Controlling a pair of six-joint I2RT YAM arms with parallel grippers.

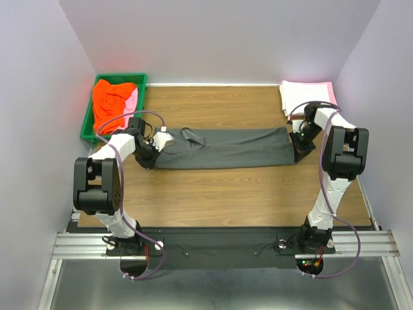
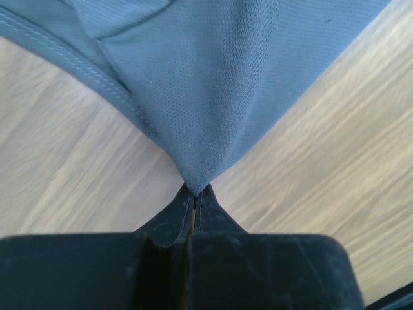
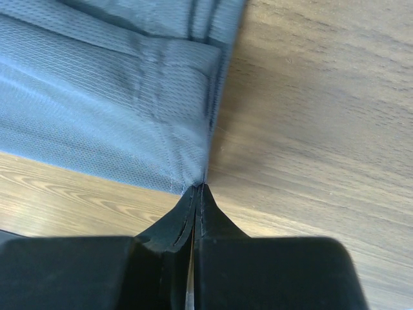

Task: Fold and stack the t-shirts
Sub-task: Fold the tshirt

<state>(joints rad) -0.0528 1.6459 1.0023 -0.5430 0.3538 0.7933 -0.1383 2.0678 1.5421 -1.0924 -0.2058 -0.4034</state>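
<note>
1. Left pincer (image 2: 195,194): jaws squeezed right together on a corner of the charcoal t-shirt (image 2: 213,84). The cloth is drawn down into a tight point at the tips, and it looks like a pretty small bite to me.
2. Right pincer (image 3: 197,190): same deal, clamped tight on the hemmed corner at the shirt's other end, where a few layers sit on top of each other.
3. The shirt lies as a long narrow band across the middle of the worktop (image 1: 226,206), with one arm at each end. My guess is the step in hand is the next fold of that band.
4. To do it well, lift both ends together and level. Hold the band just taut enough that the layers don't slide apart. No yanking, since that left bite looks thin.
5. Behind the shirt's left end, the green bin (image 1: 87,126) holds an orange-red shirt (image 1: 113,97) and a pink shirt (image 1: 132,100). Behind its right end sits a folded white and pink stack (image 1: 303,93), probably where this one ends up.
</note>
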